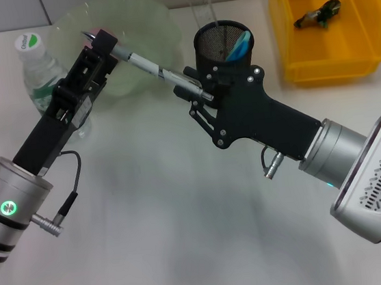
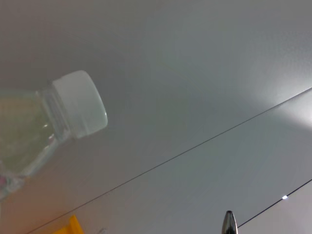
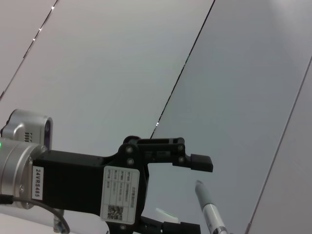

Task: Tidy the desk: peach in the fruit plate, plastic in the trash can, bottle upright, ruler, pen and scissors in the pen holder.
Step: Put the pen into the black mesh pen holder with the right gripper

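one slim metallic pen [image 1: 154,69], two grippers

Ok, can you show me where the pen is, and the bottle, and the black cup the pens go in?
pen [image 1: 147,66], head view, middle of its silver barrel.
bottle [image 1: 29,42], head view, on its white cap.
pen holder [image 1: 215,49], head view, its black mesh wall.
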`<state>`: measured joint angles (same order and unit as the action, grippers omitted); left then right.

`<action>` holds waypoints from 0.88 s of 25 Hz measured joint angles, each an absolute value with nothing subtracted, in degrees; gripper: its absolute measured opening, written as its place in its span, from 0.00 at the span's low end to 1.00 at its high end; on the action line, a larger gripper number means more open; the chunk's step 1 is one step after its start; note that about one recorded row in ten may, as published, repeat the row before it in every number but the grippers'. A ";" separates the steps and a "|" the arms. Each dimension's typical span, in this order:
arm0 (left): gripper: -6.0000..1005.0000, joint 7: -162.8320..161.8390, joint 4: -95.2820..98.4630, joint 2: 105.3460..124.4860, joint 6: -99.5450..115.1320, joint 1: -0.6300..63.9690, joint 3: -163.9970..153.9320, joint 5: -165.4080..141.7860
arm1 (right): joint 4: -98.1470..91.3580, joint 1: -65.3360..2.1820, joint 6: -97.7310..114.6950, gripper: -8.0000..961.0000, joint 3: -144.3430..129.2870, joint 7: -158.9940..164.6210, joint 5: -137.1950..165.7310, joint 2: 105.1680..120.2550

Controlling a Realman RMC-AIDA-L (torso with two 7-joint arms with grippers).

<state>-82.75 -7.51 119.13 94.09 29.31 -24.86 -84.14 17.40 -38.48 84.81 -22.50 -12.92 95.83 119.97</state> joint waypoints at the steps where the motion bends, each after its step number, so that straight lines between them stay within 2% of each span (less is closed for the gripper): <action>1: 0.83 -82.73 -7.45 119.13 94.04 29.33 -24.80 -84.13 | 17.41 -38.48 84.81 0.20 -22.50 -12.92 95.83 119.97; 22: 0.82 -70.52 -1.18 118.91 92.82 28.14 -30.40 -84.73 | 16.28 -37.74 85.28 0.20 -22.40 -4.75 95.89 119.97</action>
<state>-70.52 -1.18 118.91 92.82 28.14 -30.40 -84.73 16.28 -37.74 85.28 -22.41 -4.75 95.89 119.97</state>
